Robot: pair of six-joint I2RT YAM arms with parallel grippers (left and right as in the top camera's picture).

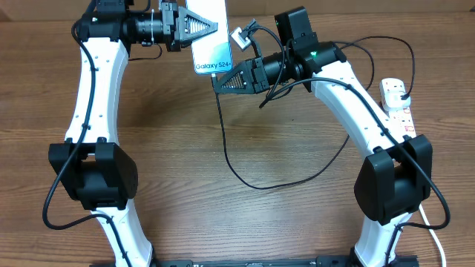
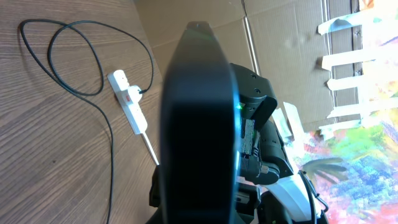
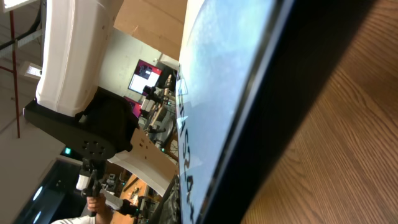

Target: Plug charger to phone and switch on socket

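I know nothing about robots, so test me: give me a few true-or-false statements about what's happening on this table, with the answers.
1. The phone has a lit screen that reads "Galaxy S24". True.
2. The socket lies beside the left arm. False: it lies at the table's right edge, by the right arm.
3. The charger trails in a loop across the table and runs to the socket. True.
4. Both grippers are wide open and hold nothing. False: the left gripper is shut on the phone, and the right gripper is shut on the charger's end at the phone's lower edge.
5. The phone lies far from both arms. False: it sits between the two grippers.
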